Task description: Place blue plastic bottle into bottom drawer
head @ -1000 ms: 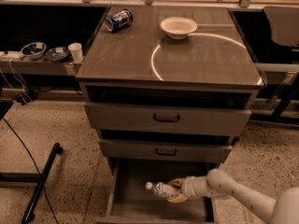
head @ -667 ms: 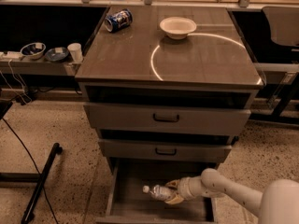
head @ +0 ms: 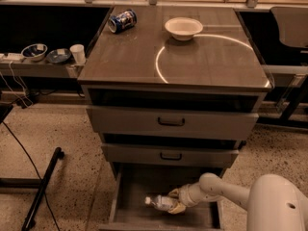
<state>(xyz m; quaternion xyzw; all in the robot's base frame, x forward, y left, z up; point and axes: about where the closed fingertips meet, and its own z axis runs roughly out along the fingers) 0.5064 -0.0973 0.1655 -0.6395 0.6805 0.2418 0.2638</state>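
Observation:
The blue plastic bottle lies on its side inside the open bottom drawer, white cap pointing left. My gripper reaches in from the right on a white arm, and its yellowish fingers are opening around the bottle's right end. The bottle sits low, at or just above the drawer floor; I cannot tell if it touches. The two upper drawers with dark handles are shut above it.
On the cabinet top stand a white bowl and a crushed blue-and-white can. A side shelf at the left holds bowls and a white cup. A black stand leg lies on the floor at the left.
My arm and the bottle have shifted slightly left, further into the drawer. The arm's white body fills more of the lower right corner.

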